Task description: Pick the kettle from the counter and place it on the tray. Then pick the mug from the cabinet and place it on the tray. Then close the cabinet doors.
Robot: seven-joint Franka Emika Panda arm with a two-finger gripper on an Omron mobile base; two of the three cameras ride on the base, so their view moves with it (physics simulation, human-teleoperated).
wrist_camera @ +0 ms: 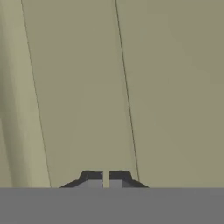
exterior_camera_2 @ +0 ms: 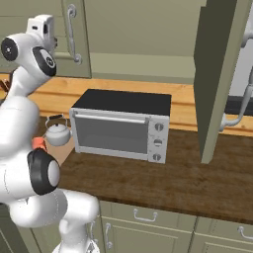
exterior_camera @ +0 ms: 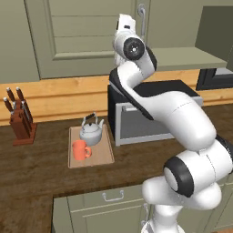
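The kettle (exterior_camera: 91,132) and the orange mug (exterior_camera: 80,149) sit side by side on the tray (exterior_camera: 107,152), which lies on the countertop (exterior_camera: 41,166) just left of the oven (exterior_camera_2: 121,126). The hand (wrist_camera: 106,180) is squeezed together with nothing in it, close up to a green door (exterior_camera: 86,34). The other door (exterior_camera_2: 218,74) stands wide open on the right.

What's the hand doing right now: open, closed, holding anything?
Hand: closed, fingertips nearly together, holding nothing, facing an olive-green cabinet door.
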